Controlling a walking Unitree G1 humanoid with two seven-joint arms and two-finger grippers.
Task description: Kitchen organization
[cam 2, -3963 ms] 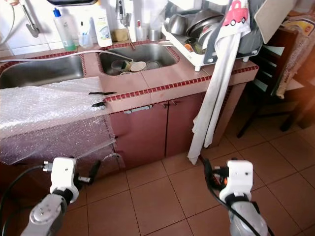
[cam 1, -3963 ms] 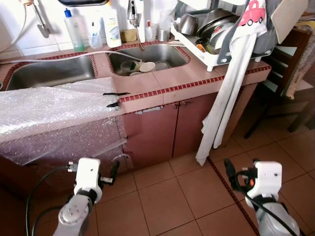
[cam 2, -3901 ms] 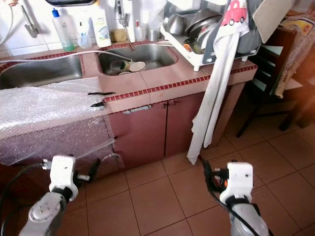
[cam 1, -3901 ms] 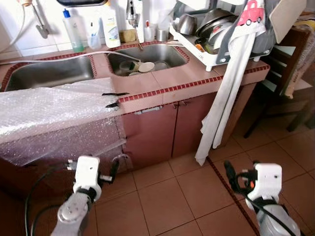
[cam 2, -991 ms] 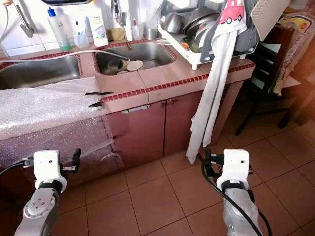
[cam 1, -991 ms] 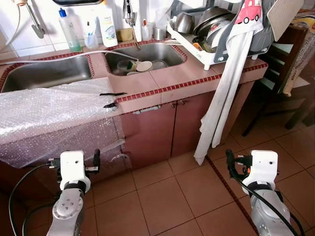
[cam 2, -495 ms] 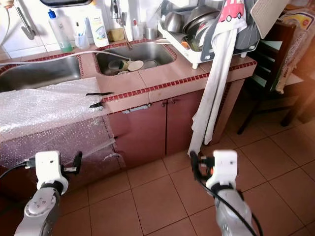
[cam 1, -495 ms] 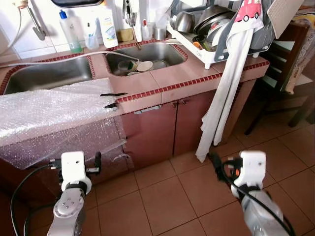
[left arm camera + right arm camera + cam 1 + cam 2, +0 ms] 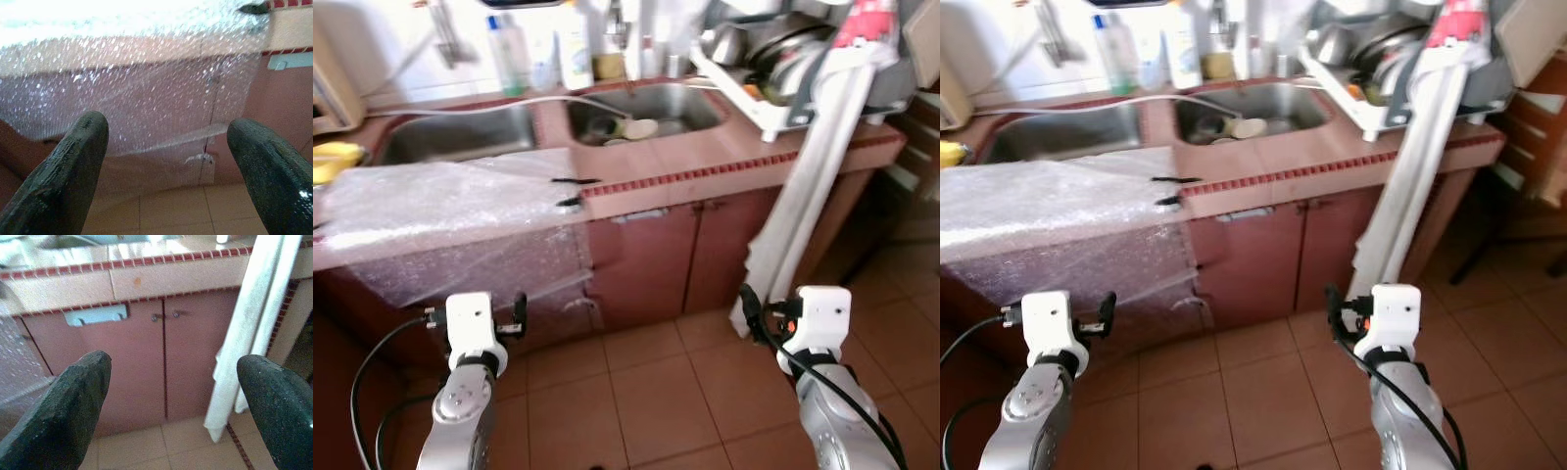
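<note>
A pink-tiled counter [image 9: 705,162] holds two steel sinks. The right sink [image 9: 690,106] has a few dishes [image 9: 634,127] in it. A bubble wrap sheet [image 9: 450,211] covers the counter's left part and hangs down its front. My left gripper [image 9: 518,311] hangs low before that hanging wrap; in the left wrist view it [image 9: 168,127] is open and holds nothing. My right gripper [image 9: 746,311] is low over the floor near the cabinet doors [image 9: 166,347]; in the right wrist view it [image 9: 173,362] is open with nothing in it.
A dish rack [image 9: 793,78] full of pots sits at the counter's right end, with a long white towel [image 9: 813,186] hanging to the floor. Bottles [image 9: 573,54] line the back wall. A yellow object [image 9: 333,162] lies at the far left. Brown tiled floor [image 9: 646,401] spreads below.
The whole picture has slid right and blurred, so the camera has turned left. The yellow object has come into view. Both arms stay low with fingers spread.
</note>
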